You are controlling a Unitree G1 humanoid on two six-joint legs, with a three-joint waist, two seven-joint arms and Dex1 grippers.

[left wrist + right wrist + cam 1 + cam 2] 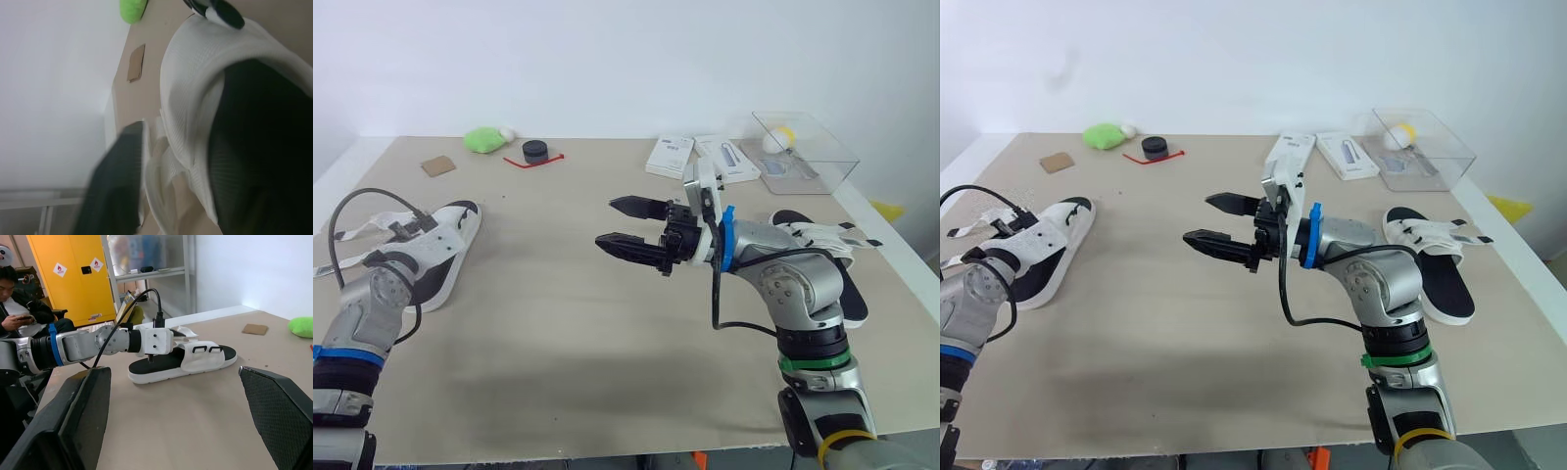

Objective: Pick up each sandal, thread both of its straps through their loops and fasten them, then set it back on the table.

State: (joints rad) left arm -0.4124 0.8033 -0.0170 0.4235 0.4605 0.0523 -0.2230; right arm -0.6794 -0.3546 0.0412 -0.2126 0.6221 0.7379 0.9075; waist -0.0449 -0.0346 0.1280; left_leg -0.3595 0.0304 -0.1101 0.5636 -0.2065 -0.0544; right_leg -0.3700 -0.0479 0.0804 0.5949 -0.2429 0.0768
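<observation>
The left claw (pixel 409 230) sits at the near straps of the left sandal (pixel 445 257), one of two on the table (pixel 558 323); whether it grips cannot be told. The right claw (pixel 605 222) hovers mid-table, spread wide, holding nothing. The right sandal (pixel 822 257) lies just behind its arm. Along the far edge: one cardboard scrap (pixel 437 165), one green lump (pixel 482 140), one black disc (pixel 535 151), two white boxes (pixel 669 155), one clear box (pixel 803 152).

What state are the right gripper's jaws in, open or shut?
Open. The right gripper hangs above the table with its jaws spread wide apart and nothing between them.
</observation>
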